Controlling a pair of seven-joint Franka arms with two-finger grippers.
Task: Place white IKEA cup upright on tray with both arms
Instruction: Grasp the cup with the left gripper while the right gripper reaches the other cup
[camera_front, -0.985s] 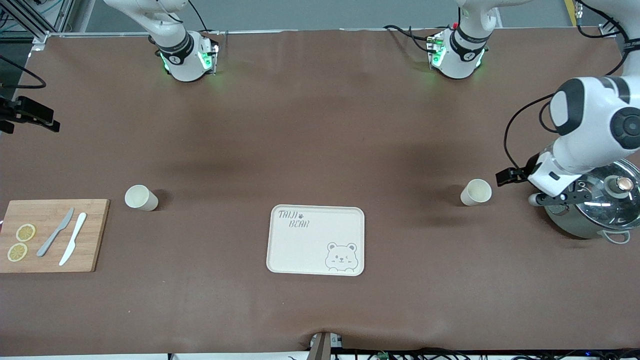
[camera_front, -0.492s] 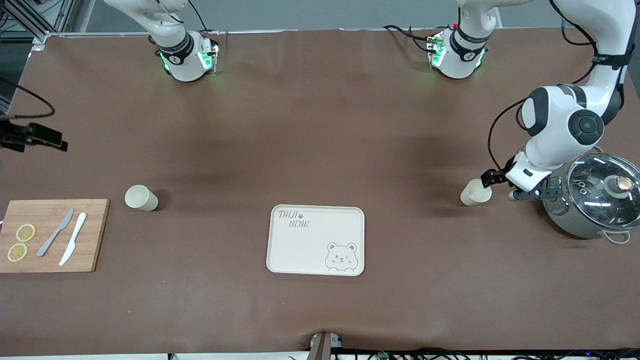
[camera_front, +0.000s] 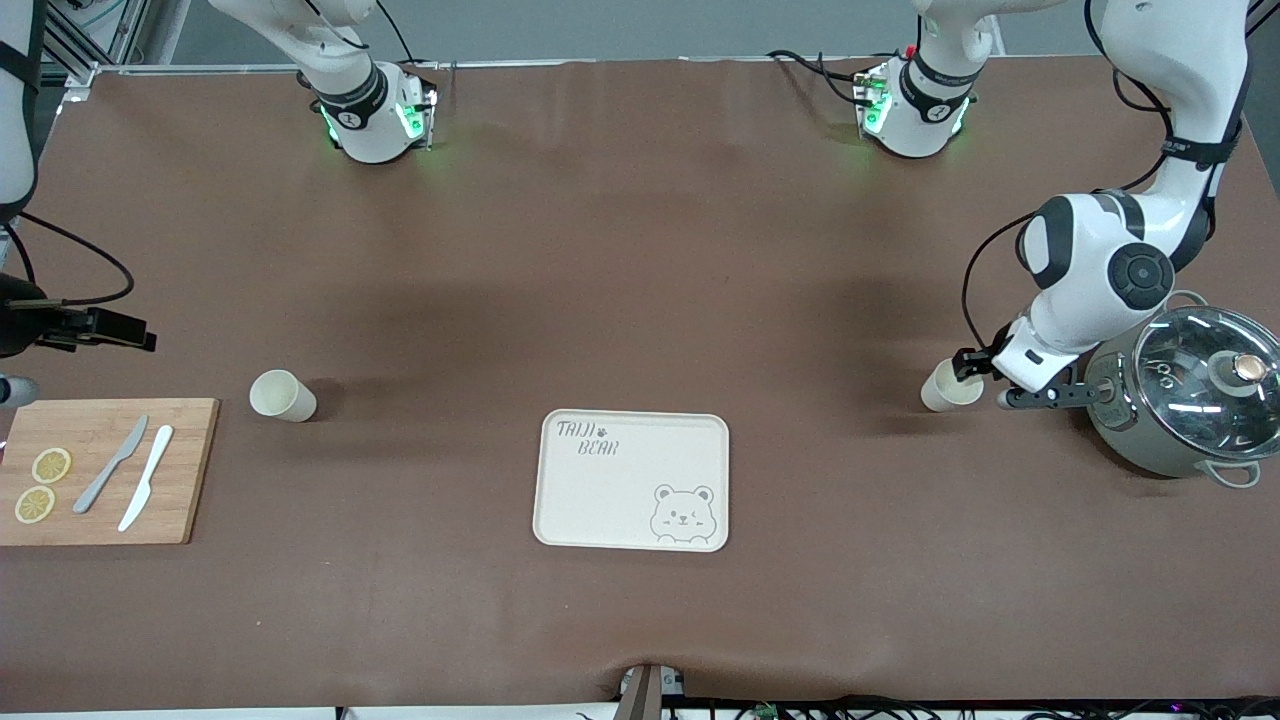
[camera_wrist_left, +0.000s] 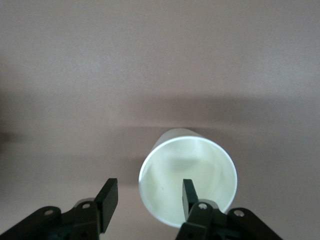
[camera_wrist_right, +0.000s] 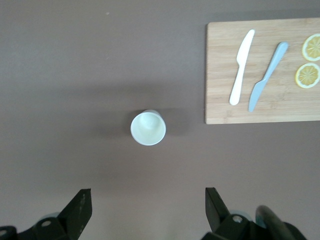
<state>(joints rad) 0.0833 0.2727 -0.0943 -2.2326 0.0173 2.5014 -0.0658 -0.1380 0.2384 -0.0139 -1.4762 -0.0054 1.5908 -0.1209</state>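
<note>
Fingers of our left gripper (camera_wrist_left: 146, 200) apart at one cup's (camera_front: 950, 385) rim; right gripper's (camera_wrist_right: 145, 210) apart above brown counter (camera_front: 640, 300), cutting board at six o'clock.

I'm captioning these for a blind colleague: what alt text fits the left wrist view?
The open left gripper hangs over the rim of a white cup on the brown table, one finger over the cup's mouth and the other outside the wall. Nothing else shows.
</note>
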